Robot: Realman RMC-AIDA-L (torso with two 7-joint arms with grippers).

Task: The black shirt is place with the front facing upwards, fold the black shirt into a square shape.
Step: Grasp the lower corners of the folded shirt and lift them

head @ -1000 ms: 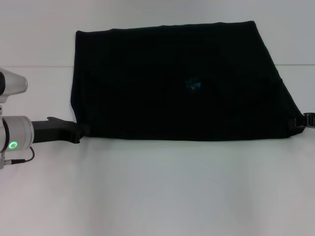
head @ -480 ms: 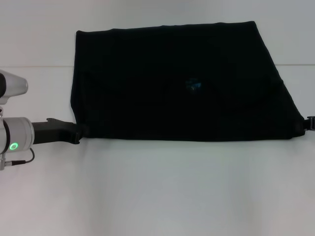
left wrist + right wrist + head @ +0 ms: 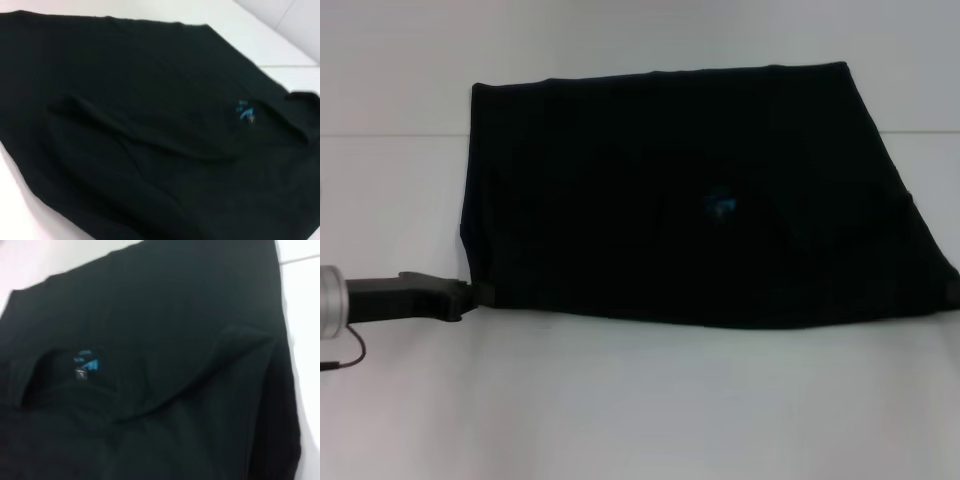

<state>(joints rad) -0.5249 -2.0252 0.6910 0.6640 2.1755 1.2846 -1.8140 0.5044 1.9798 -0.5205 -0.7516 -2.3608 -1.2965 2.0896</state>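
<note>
The black shirt [image 3: 690, 200] lies spread on the white table, folded into a wide trapezoid with its small blue neck label [image 3: 720, 205] showing near the middle. No lettering shows. My left gripper [image 3: 475, 293] is at the shirt's near left corner, shut on the hem there. The shirt's near right corner [image 3: 945, 290] runs to the picture's right edge, and my right gripper is out of sight beyond it. Dark cloth with the label [image 3: 245, 112] fills the left wrist view. In the right wrist view, the label [image 3: 86, 362] shows beside a raised fold [image 3: 235, 340].
The white table [image 3: 640, 400] stretches bare between the shirt's near hem and me. A seam or table edge [image 3: 390, 135] runs across behind the shirt's far part. No other objects show.
The shirt's near hem and both near corners have slid toward me. My left gripper came nearer with the corner. The right gripper, seen at the right corner before, has left the picture.
</note>
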